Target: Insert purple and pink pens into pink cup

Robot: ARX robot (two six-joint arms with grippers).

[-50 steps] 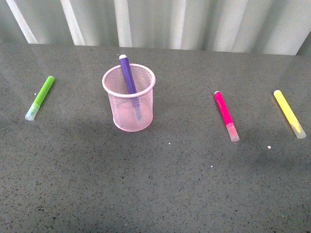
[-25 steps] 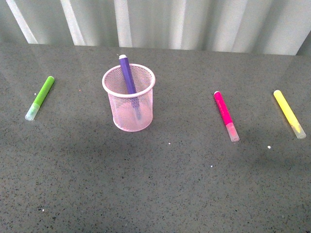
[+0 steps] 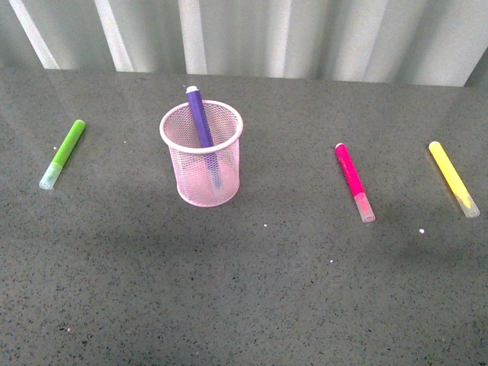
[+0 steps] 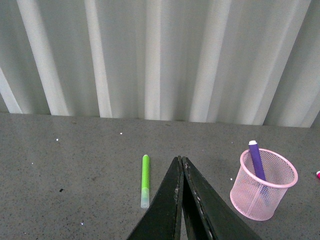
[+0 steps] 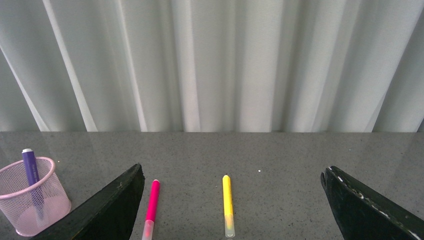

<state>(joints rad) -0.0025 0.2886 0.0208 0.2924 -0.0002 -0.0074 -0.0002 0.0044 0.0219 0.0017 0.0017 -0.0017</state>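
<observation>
The pink cup (image 3: 202,160) stands upright left of the table's middle, with the purple pen (image 3: 200,116) leaning inside it, its tip above the rim. The pink pen (image 3: 352,178) lies flat on the table to the cup's right, clear cap toward me. Neither arm shows in the front view. My left gripper (image 4: 180,161) is shut with nothing in it, held above the table short of the cup (image 4: 263,184). My right gripper (image 5: 232,175) stands wide open and empty; the pink pen (image 5: 151,203) lies beside one of its fingers (image 5: 116,202).
A lime-green marker (image 3: 63,152) lies at the far left and a yellow marker (image 3: 453,178) at the far right. The grey speckled table (image 3: 252,290) ends at a pale pleated curtain (image 3: 252,34) along the back.
</observation>
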